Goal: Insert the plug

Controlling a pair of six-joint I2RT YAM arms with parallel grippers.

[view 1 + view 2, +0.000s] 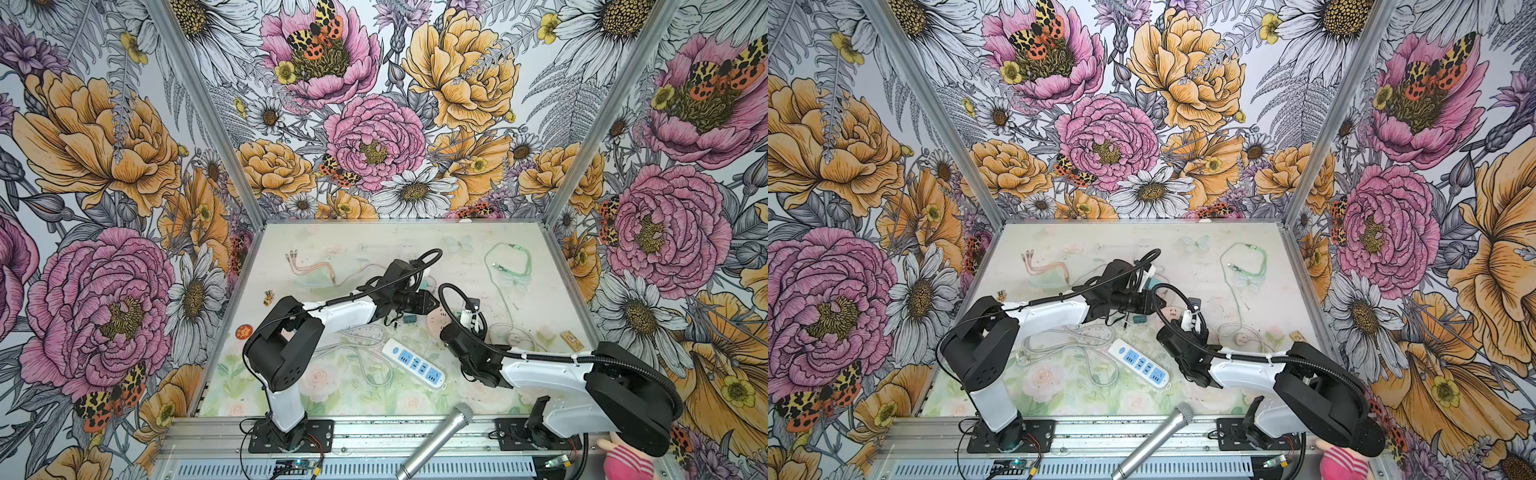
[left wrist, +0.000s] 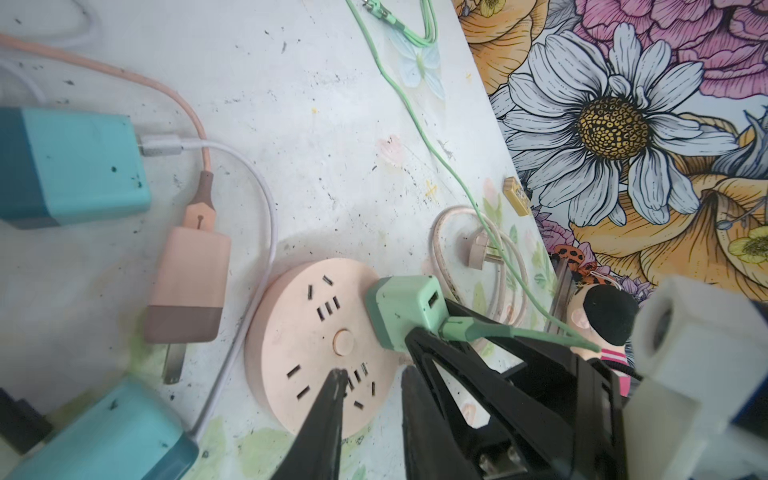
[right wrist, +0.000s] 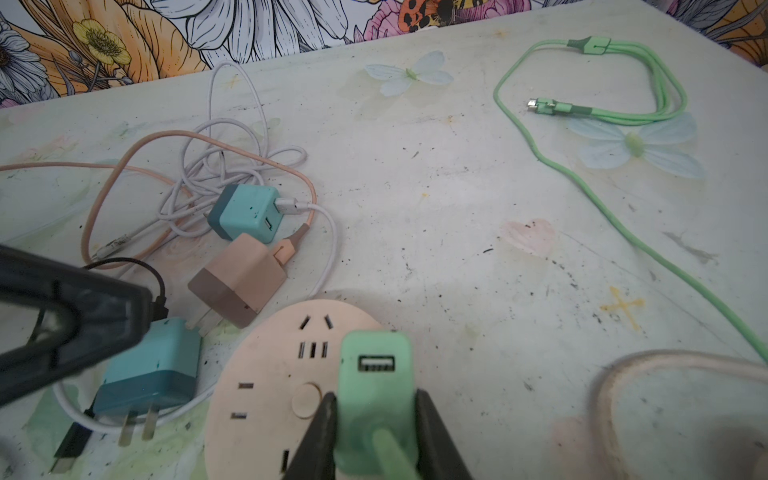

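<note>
Scuffed pale worktop (image 3: 457, 187): right claw (image 3: 374, 397) clamps mint-green cube charger plug (image 3: 374, 374) at round pink plastic socket disc (image 3: 266, 374); left claw (image 2: 372, 374) narrowly parted, empty, above disc.

We stretch our left arm (image 1: 345, 311) far and rightward, left gripper (image 2: 372, 374) slightly parted and empty. Our right arm (image 1: 540, 370) reaches left, right gripper (image 3: 374, 397) clamped on its load, the tips nearly meeting.

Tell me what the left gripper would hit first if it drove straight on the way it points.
Most likely the round pink socket: the left gripper aims its open tips at the socket's face, close beside the green charger. Whether one tip already touches it is unclear.
</note>
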